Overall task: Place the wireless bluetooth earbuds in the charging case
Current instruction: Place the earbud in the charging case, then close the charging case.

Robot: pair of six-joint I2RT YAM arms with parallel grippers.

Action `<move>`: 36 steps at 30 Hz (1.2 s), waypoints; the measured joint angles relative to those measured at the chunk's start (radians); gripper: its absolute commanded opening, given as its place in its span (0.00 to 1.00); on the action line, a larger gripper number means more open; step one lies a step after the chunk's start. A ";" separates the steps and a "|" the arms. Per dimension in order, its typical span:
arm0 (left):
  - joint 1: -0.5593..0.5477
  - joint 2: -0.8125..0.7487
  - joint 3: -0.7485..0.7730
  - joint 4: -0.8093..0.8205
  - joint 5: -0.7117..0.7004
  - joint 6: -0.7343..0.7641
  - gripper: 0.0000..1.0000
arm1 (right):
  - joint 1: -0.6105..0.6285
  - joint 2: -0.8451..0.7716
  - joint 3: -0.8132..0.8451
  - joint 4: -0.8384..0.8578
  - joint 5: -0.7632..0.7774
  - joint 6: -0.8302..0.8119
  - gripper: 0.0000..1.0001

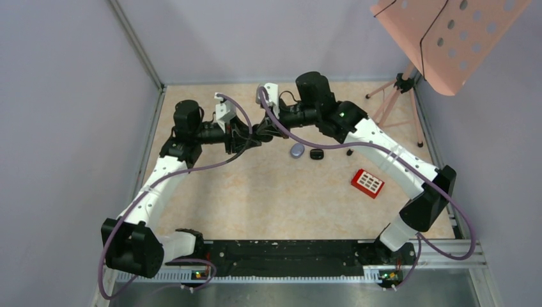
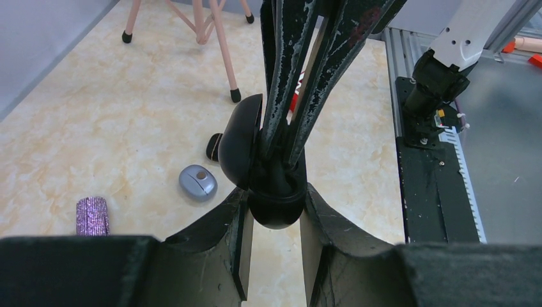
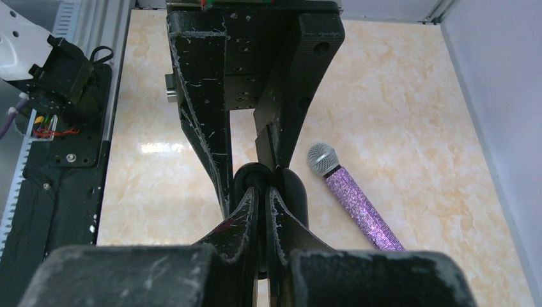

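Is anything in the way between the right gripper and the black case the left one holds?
Nothing visible does. The lid stands open, and the right gripper, shut, has its tips at the mouth of the case that the left gripper clamps. No earbud shows.

earbud: the right gripper (image 3: 262, 192) has its tips pinched together down in the open charging case (image 2: 275, 211), but whether anything's between them, can't tell
case inside: blocked by the fingers of the left gripper (image 2: 275, 192) and the right one in both wrist views
from above: case shows dark between the two grippers
microphone (image 3: 358, 203): tail cut off by the right gripper's body; only a glittery stub in the left wrist view
small black case (image 2: 213, 146): half tucked behind the open lid
red box (image 1: 367, 183): just slivers behind the right gripper's fingers in the left wrist view
music stand (image 1: 447, 38): chopped by the top edge
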 measured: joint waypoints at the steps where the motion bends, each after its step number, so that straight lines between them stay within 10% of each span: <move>1: 0.000 0.000 -0.001 0.006 -0.001 -0.003 0.00 | 0.000 0.000 0.000 0.004 0.000 0.002 0.00; 3: 0.000 0.000 -0.001 0.013 -0.003 -0.005 0.00 | 0.000 0.000 0.000 0.007 0.000 0.002 0.00; 7: 0.000 0.000 -0.001 0.016 -0.015 -0.005 0.00 | 0.000 0.000 0.000 0.007 0.002 0.006 0.34; 17: -0.003 0.000 -0.003 0.022 -0.048 0.019 0.00 | 0.008 0.000 0.056 -0.104 -0.009 -0.034 0.46; 24: -0.003 -0.006 -0.003 -0.014 -0.046 0.069 0.00 | 0.012 -0.036 0.118 -0.153 0.000 -0.070 0.80; 36: -0.003 -0.035 -0.003 -0.071 -0.022 0.114 0.00 | 0.011 0.005 0.042 -0.179 0.027 -0.120 0.83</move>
